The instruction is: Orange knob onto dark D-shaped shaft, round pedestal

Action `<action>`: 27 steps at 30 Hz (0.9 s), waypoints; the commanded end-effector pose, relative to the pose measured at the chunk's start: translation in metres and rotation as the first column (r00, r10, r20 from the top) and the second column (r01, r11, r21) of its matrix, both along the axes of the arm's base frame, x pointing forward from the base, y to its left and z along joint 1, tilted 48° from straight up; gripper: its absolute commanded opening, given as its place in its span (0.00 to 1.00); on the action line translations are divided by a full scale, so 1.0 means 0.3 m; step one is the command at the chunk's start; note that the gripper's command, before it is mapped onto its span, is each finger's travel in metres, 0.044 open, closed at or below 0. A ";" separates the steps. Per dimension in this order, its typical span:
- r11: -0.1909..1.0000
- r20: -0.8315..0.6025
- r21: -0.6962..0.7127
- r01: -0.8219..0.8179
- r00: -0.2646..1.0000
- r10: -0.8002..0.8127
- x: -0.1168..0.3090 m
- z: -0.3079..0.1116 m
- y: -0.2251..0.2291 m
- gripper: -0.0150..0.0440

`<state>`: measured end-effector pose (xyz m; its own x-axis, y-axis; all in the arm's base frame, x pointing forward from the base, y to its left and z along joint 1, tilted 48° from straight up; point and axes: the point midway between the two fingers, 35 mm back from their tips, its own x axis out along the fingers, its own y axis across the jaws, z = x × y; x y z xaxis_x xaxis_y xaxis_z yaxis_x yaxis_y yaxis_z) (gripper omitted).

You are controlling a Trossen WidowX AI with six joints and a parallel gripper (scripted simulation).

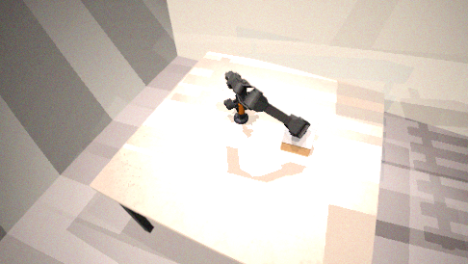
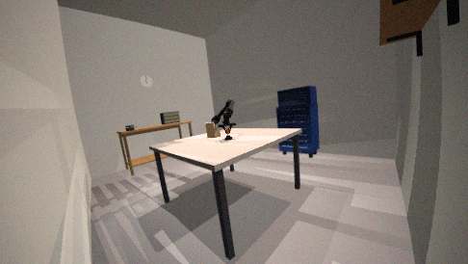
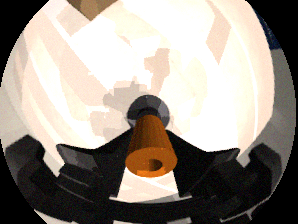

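The orange knob (image 1: 242, 110) (image 2: 228, 130) (image 3: 151, 142) is held upright between the fingers of my gripper (image 1: 241, 105) (image 2: 227, 127) (image 3: 149, 131), which is shut on it. The knob's top, with its hole, faces the wrist camera. The dark round pedestal (image 1: 241, 119) (image 2: 228, 138) (image 3: 160, 106) is directly below the knob, and the knob's lower end overlaps its middle in the wrist view. The shaft is hidden, and its flat side does not show. Whether the knob's lower end is around the shaft or just above it, I cannot tell.
The arm's base stands on a wooden block (image 1: 296, 146) (image 2: 211, 130) on the table (image 1: 193, 193) (image 2: 193, 147). A blue tool cabinet (image 2: 299, 120) and a wooden side bench (image 2: 154, 126) stand away from the table.
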<state>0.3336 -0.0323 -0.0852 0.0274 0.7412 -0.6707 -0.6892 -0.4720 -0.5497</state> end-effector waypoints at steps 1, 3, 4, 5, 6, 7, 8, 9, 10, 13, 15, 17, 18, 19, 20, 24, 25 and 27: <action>1.000 0.005 -0.001 -0.001 1.000 0.001 0.008 0.008 -0.010 0.25; 1.000 -0.002 -0.001 0.005 1.000 -0.005 0.009 0.009 -0.011 0.25; 1.000 -0.014 -0.001 0.016 1.000 -0.016 0.009 0.010 -0.011 0.25; 1.000 -0.030 0.000 0.031 0.999 -0.031 0.009 0.010 -0.011 0.25; 0.999 -0.052 0.000 0.051 0.997 -0.051 0.010 0.009 -0.011 0.25; 0.997 -0.082 -0.001 0.078 0.994 -0.078 0.011 0.009 -0.011 0.25; 0.994 -0.115 -0.003 0.108 0.988 -0.108 0.012 0.009 -0.011 0.25; 0.990 -0.152 -0.006 0.141 0.978 -0.141 0.013 0.008 -0.011 0.25; 0.984 -0.193 -0.011 0.179 0.965 -0.178 0.014 0.007 -0.010 0.25; 0.952 -0.331 -0.041 0.304 0.895 -0.300 0.015 0.005 -0.009 0.25; 0.921 -0.419 -0.071 0.384 0.826 -0.377 0.016 0.003 -0.007 0.25; 0.882 -0.500 -0.110 0.457 0.742 -0.447 0.015 0.002 -0.006 0.25; 0.861 -0.538 -0.133 0.492 0.694 -0.479 0.015 0.001 -0.006 0.25; 0.837 -0.573 -0.157 0.523 0.642 -0.509 0.014 0.001 -0.006 0.25; 0.813 -0.605 -0.183 0.553 0.588 -0.536 0.014 0.001 -0.005 0.25; 0.703 -0.707 -0.300 0.645 0.344 -0.618 0.012 0.000 -0.005 0.25; 0.673 -0.724 -0.332 0.661 0.278 -0.631 0.012 0.000 -0.005 0.25; 0.611 -0.748 -0.399 0.683 0.142 -0.648 0.010 0.000 -0.005 0.25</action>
